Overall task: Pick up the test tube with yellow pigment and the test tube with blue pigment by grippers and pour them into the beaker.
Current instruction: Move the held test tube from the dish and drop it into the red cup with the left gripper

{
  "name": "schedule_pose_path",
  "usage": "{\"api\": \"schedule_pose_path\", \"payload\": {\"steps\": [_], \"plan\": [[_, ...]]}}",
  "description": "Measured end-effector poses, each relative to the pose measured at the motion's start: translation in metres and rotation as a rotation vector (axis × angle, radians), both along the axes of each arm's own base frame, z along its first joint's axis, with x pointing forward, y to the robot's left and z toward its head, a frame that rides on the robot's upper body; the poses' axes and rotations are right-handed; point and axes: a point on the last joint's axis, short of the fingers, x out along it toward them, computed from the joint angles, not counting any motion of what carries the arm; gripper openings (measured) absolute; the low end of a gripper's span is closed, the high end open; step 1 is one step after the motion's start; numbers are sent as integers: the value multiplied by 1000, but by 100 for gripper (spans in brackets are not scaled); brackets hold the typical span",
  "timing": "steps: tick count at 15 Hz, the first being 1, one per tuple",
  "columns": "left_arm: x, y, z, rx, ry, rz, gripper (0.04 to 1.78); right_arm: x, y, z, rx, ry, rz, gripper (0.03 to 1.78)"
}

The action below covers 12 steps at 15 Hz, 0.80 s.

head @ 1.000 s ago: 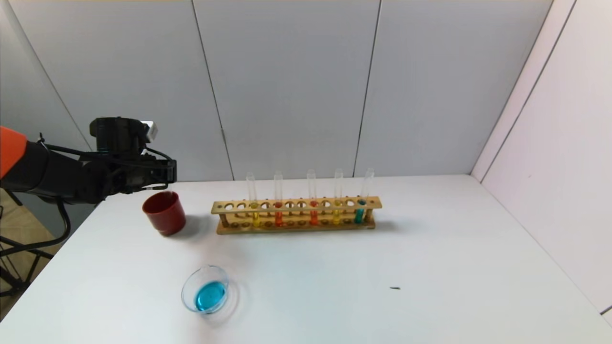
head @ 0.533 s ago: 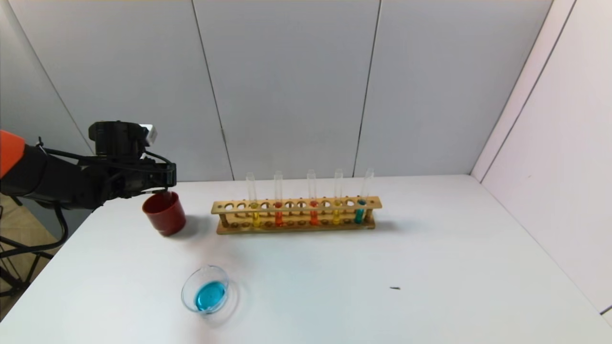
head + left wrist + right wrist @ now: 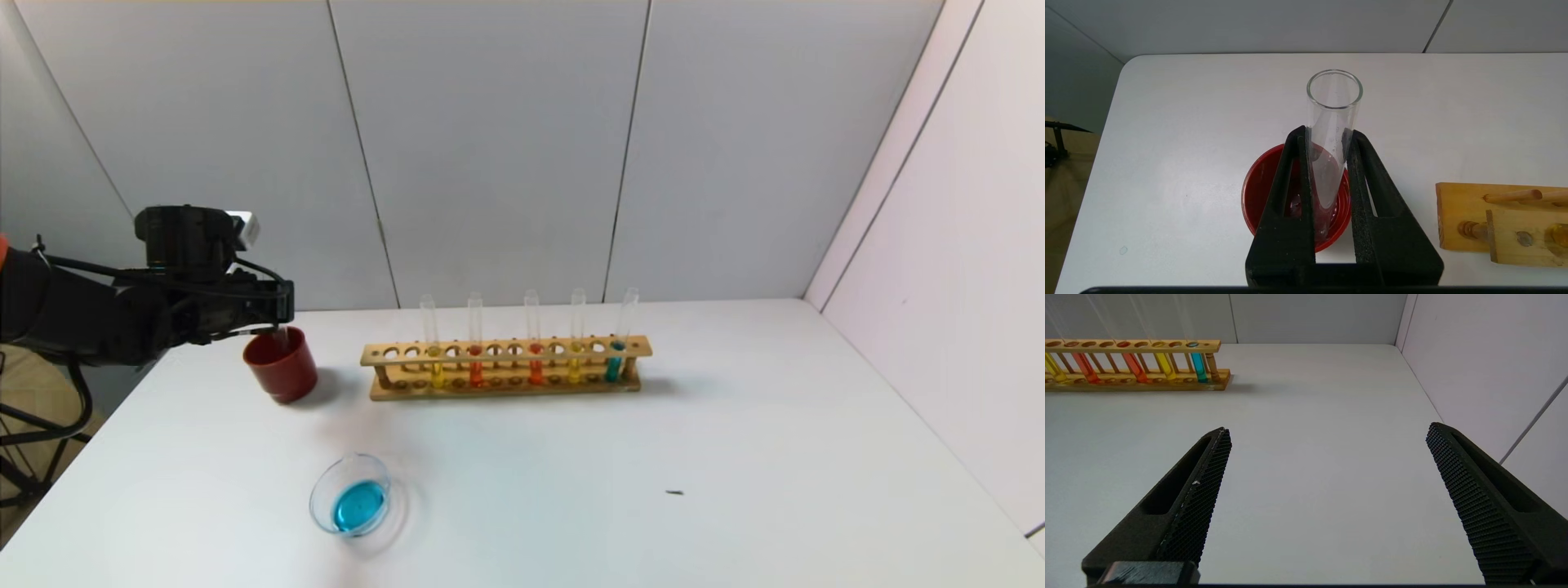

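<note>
My left gripper [image 3: 282, 314] hangs over the dark red cup [image 3: 280, 365] at the table's back left. It is shut on an empty clear test tube [image 3: 1334, 106], whose round bottom reaches down into the cup [image 3: 1257, 196]. The wooden rack [image 3: 506, 353] holds two yellow tubes [image 3: 575, 363] [image 3: 435, 367] and, at its right end, the blue tube [image 3: 614, 363]. The beaker [image 3: 351, 496] stands near the front left with blue liquid in it. My right gripper [image 3: 1327, 428] is open and empty well above bare table; it does not show in the head view.
Two orange-red tubes [image 3: 476, 367] stand in the rack between the yellow ones. A small dark speck [image 3: 674, 492] lies on the white table [image 3: 735, 425] at front right. Grey walls close the back and the right side.
My left arm has drawn slightly left, with the empty tube's bottom down in the red cup. Nothing else has moved.
</note>
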Motion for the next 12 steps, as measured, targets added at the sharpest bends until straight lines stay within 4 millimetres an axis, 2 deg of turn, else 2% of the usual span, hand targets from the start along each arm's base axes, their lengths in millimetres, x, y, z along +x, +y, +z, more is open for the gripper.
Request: {"api": "schedule_pose_path", "payload": {"steps": [3,6,10,12], "plan": [[-6,0,1,-2,3,4,34,0,0,0,0,0,0,174],[-10,1,0,2,3,5,57,0,0,0,0,0,0,174],[-12,2,0,4,-19,6,124,0,0,0,0,0,0,174],[-15,1,1,5,-21,4,150,0,0,0,0,0,0,174]]}}
